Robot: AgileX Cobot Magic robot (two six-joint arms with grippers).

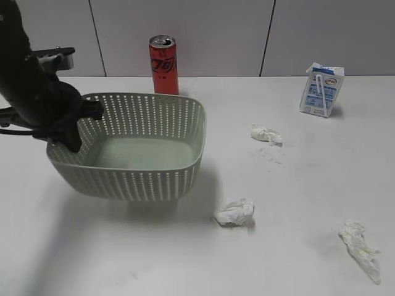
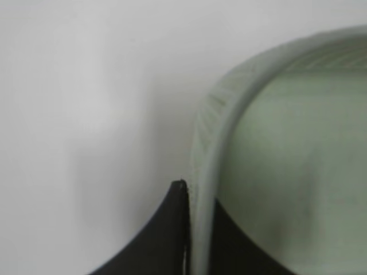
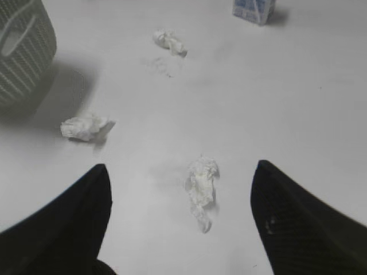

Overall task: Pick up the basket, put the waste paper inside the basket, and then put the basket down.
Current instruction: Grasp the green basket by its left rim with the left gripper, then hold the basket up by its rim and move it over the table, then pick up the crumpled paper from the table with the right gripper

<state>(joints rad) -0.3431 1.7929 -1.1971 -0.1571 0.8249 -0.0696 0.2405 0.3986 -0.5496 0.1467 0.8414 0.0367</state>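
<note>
The sage-green basket hangs tilted above the table, its left rim raised. My left gripper is shut on that rim; in the left wrist view its fingers pinch the basket wall. The basket is empty. Three white paper wads lie on the table: one at the middle, one further back, one at the front right. In the right wrist view my right gripper is open above the front wad; the other two wads lie beyond. The right gripper is outside the exterior view.
A red soda can stands behind the basket at the back wall. A blue-and-white milk carton stands at the back right, also showing in the right wrist view. The basket's corner shows at the right wrist view's upper left.
</note>
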